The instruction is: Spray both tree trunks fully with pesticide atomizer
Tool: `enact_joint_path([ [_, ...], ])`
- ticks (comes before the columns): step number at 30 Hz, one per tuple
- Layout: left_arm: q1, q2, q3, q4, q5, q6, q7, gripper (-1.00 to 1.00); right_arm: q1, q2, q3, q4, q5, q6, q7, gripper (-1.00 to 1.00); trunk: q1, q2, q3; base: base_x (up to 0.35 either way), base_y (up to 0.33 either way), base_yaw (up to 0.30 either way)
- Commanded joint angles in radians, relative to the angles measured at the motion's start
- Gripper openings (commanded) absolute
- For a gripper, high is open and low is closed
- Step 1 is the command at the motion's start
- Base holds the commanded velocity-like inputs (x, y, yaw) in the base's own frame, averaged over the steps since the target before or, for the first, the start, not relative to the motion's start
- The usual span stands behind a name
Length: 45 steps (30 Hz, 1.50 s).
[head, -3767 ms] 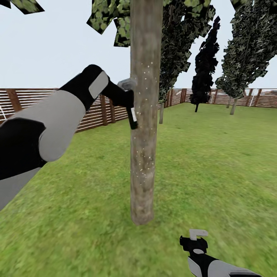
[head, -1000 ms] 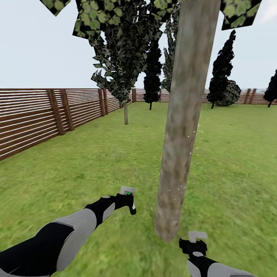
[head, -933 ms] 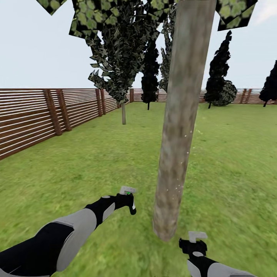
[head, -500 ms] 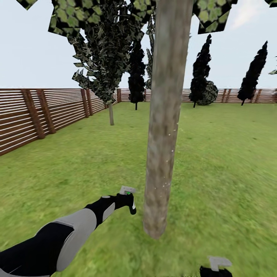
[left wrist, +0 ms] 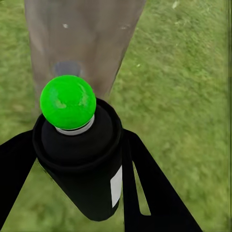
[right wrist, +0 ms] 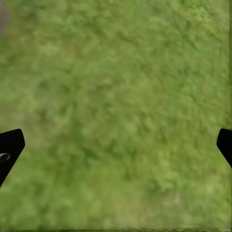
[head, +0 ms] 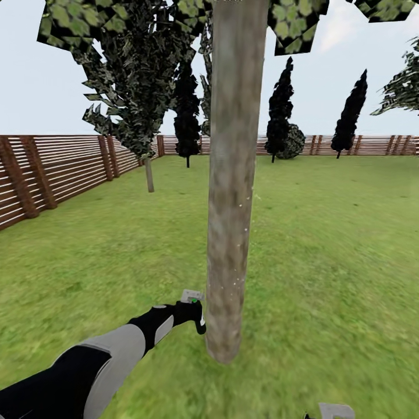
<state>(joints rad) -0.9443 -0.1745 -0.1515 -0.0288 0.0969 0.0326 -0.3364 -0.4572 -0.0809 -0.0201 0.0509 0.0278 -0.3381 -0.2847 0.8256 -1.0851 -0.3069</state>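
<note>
A tree's straight grey-brown trunk rises in the middle of the head view, flecked with a few white specks, under blocky green leaves. My left gripper is low beside the trunk's base, shut on the pesticide atomizer. In the left wrist view the atomizer is a dark bottle with a white label and a green dot on top, held between black fingers and facing the trunk close ahead. My right gripper is open over grass, and its pale tip shows at the picture's lower edge.
Green lawn spreads all around. A brown slat fence runs along the left and back. A thinner-trunked tree stands near the left fence, and narrow dark columnar trees line the back.
The camera has swung, so the trunk sits further left in the picture. My left arm came down from high on the trunk to near its base. The right gripper dropped to the picture's lower edge.
</note>
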Motion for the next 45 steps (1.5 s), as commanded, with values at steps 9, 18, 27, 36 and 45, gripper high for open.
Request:
enact_joint_path([
  [9,0.001,0.000,-0.005,0.000,0.011,0.003,-0.002,-1.00,0.008,0.001,-0.001,0.004,0.003,-0.009,-0.002,1.00,0.000,-0.001,0.005,-0.205,0.001,-0.246],
  [18,0.001,0.000,-0.005,-0.001,0.010,0.004,-0.001,-1.00,0.008,0.008,-0.002,0.004,0.003,-0.008,-0.002,1.00,0.000,-0.001,0.006,-0.158,0.000,-0.017],
  [27,0.001,0.000,-0.016,-0.145,0.012,0.054,-0.023,-1.00,0.008,0.004,-0.002,0.003,0.009,-0.006,-0.002,1.00,0.000,-0.001,0.006,0.049,0.014,0.000],
  [36,-0.004,0.000,0.003,-1.075,0.006,0.947,-0.020,-1.00,0.008,0.002,-0.003,0.004,0.009,-0.006,-0.002,1.00,0.000,-0.001,0.006,0.003,0.001,0.000],
  [45,-0.435,0.000,0.072,-0.817,0.005,0.969,-0.020,-1.00,0.009,0.001,-0.003,0.004,0.009,-0.006,-0.002,1.00,0.000,-0.001,0.006,0.000,0.000,0.000],
])
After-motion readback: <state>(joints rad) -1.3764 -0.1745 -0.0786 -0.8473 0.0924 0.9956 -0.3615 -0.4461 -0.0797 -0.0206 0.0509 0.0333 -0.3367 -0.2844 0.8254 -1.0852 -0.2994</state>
